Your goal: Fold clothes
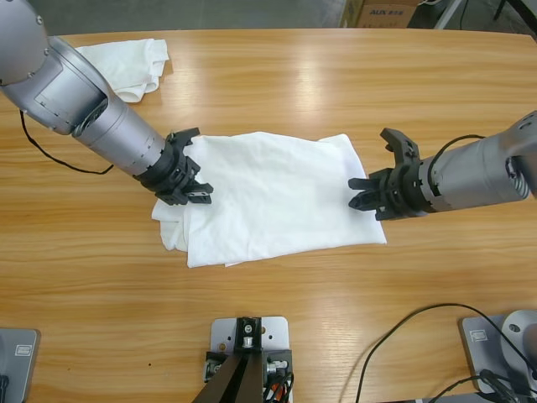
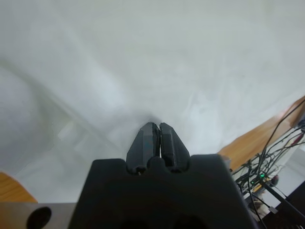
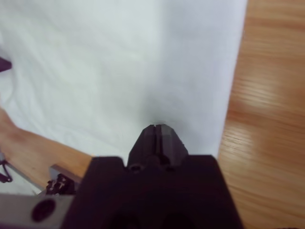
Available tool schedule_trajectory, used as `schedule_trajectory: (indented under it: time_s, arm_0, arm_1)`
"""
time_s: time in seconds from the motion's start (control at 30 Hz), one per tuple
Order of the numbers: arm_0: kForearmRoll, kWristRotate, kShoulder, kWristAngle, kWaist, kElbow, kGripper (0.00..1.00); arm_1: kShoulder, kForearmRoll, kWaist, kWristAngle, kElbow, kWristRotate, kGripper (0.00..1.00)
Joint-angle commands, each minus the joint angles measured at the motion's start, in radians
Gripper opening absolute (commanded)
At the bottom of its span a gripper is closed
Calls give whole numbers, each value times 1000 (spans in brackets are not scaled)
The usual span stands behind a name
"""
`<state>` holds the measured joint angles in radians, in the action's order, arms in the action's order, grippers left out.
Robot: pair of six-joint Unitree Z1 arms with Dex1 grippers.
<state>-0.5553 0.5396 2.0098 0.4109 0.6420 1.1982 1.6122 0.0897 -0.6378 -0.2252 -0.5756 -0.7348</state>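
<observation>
A plain white T-shirt point(image 1: 277, 193) lies partly folded in the middle of the wooden table point(image 1: 336, 84). My left gripper point(image 1: 190, 191) comes in from the upper left and sits at the shirt's left edge, above a bunched sleeve. In the left wrist view its jaws point(image 2: 156, 126) are shut, and creases in the cloth point(image 2: 167, 57) run into their tips. My right gripper point(image 1: 362, 193) reaches in from the right to the shirt's right edge. The right wrist view shows it point(image 3: 158, 128) shut, with its tip just above the cloth point(image 3: 95, 62) near that edge.
A folded white bundle point(image 1: 126, 63) lies at the table's far left corner. A cardboard box point(image 1: 377, 10) stands beyond the far edge. Black cables point(image 1: 403, 336) trail over the table's near right part. Bare wood point(image 3: 267, 119) shows on the shirt's right.
</observation>
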Motion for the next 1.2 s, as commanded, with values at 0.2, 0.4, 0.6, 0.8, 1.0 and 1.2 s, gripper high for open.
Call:
schedule_trajectory:
  time_s: [0.2,0.4,0.6,0.8,1.0,1.2]
  arm_0:
    - [15,30,69,-46,-7,-38,0]
    - [14,30,64,-50,-7,-66,0]
    - [14,30,43,-57,-16,-98,0]
    - [15,22,37,-66,-16,-116,0]
    - [14,22,27,-66,-16,-100,0]
    - [6,22,-7,-70,-16,-108,0]
  arm_1:
    - [83,-19,24,17,71,-54,0]
    - [121,-79,27,19,117,-71,0]
    - [107,-76,50,32,125,-74,0]
    - [-82,-29,53,78,112,-46,0]
    - [-111,2,53,-66,-99,135,0]
    - [108,-130,134,-220,-134,193,0]
